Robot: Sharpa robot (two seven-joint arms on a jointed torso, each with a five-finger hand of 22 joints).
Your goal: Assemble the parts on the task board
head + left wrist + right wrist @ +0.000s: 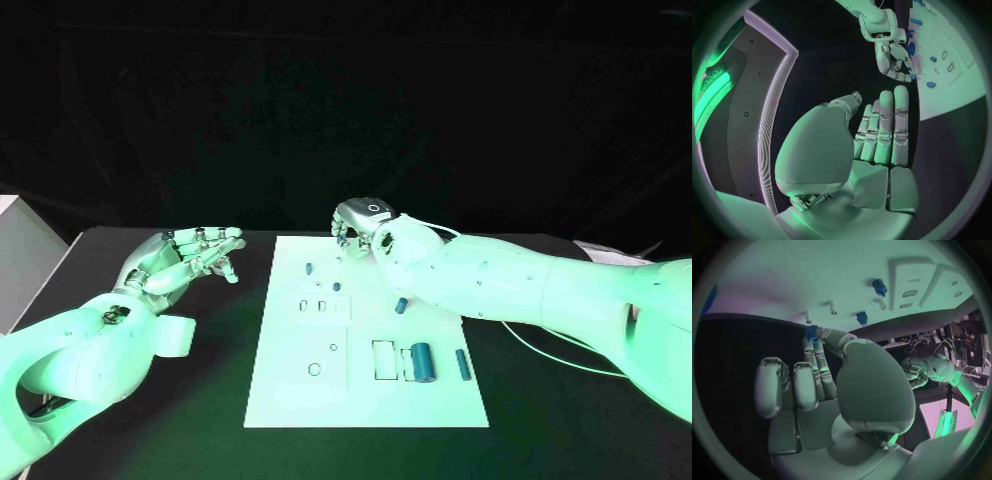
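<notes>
Black table (173,400) under the white task board (361,400) — dark room behind. Blue parts (421,360) lie near the board's right edge. Right hand (364,230) hangs over the board's far end. Left hand (195,255) sits left of the board.

Left wrist view: fingers (886,130) straight, apart, holding nothing.

Right wrist view: fingertips (814,340) pinch a small blue part (811,331) by the board's pegs (833,307). No writing can be read.

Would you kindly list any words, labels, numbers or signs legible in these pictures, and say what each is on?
None can be read.
The task board bears no legible print.
The dark round patch on the back of the right hand is too small to make out.
</notes>
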